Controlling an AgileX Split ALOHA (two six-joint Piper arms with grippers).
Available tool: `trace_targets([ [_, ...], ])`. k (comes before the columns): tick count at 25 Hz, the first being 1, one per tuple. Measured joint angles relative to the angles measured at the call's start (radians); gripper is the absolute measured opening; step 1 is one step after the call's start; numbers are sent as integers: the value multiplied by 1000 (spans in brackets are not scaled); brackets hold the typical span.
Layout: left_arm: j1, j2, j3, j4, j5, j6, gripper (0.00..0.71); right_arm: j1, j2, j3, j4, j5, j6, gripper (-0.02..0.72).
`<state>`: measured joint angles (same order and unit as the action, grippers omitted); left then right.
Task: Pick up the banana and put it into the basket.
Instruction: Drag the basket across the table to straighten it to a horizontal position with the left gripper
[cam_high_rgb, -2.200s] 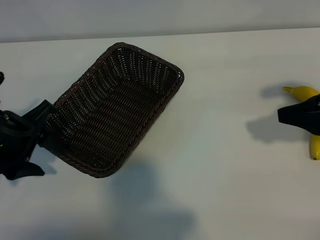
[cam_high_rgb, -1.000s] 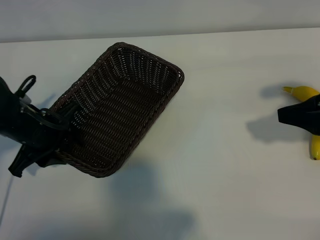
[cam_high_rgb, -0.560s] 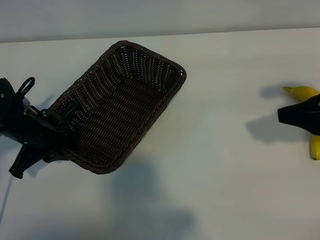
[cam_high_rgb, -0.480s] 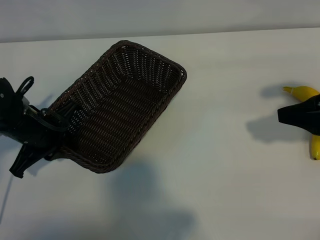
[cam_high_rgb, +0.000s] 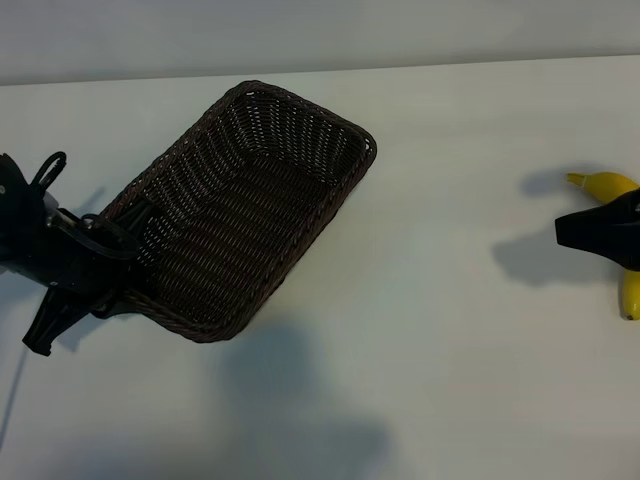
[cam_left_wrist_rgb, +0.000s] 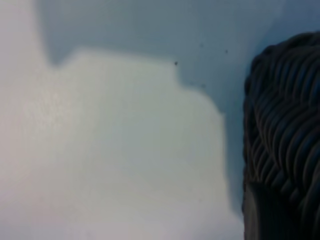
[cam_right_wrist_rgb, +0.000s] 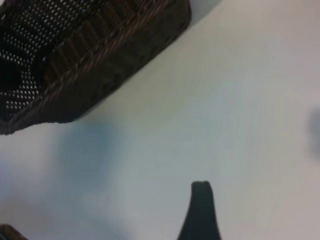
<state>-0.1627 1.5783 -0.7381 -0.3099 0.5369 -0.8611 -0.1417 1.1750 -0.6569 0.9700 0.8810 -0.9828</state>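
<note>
The dark brown wicker basket (cam_high_rgb: 240, 220) lies at an angle on the white table, left of centre, and is empty. My left gripper (cam_high_rgb: 118, 268) is at its near-left short end, shut on the braided rim (cam_left_wrist_rgb: 285, 125). The yellow banana (cam_high_rgb: 612, 186) lies at the table's far right, its middle hidden under my right gripper (cam_high_rgb: 575, 230), which hovers above it. That gripper is open, and its one finger (cam_right_wrist_rgb: 201, 210) seen in the right wrist view has only bare table beside it. The same view shows the basket (cam_right_wrist_rgb: 100, 60) farther off.
White tabletop (cam_high_rgb: 440, 330) stretches between the basket and the banana. The table's back edge (cam_high_rgb: 450, 62) meets a pale wall. Soft shadows fall on the table in front of the basket.
My left gripper has come in over the basket's end and closed on the rim. The basket has shifted slightly to the right. The right gripper and banana have not moved.
</note>
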Motion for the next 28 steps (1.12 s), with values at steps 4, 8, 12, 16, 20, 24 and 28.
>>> trace_targets([
  [4,0,-45,0,-9,17,7,160,0,0,0,0,0,0,584],
  [8,0,-97,1,-33,75,33,160,0,0,0,0,0,0,584],
  [12,0,-150,3,-86,78,96,159,0,0,0,0,0,0,584],
  [16,0,-168,3,-96,79,124,159,0,0,0,0,-1,0,584],
  [20,0,-168,3,-96,84,187,159,0,0,0,0,-1,0,584],
  [24,0,-165,-13,-93,113,282,159,0,0,0,0,0,0,584],
  [28,0,-114,-145,-88,219,448,159,0,0,0,0,0,0,584],
])
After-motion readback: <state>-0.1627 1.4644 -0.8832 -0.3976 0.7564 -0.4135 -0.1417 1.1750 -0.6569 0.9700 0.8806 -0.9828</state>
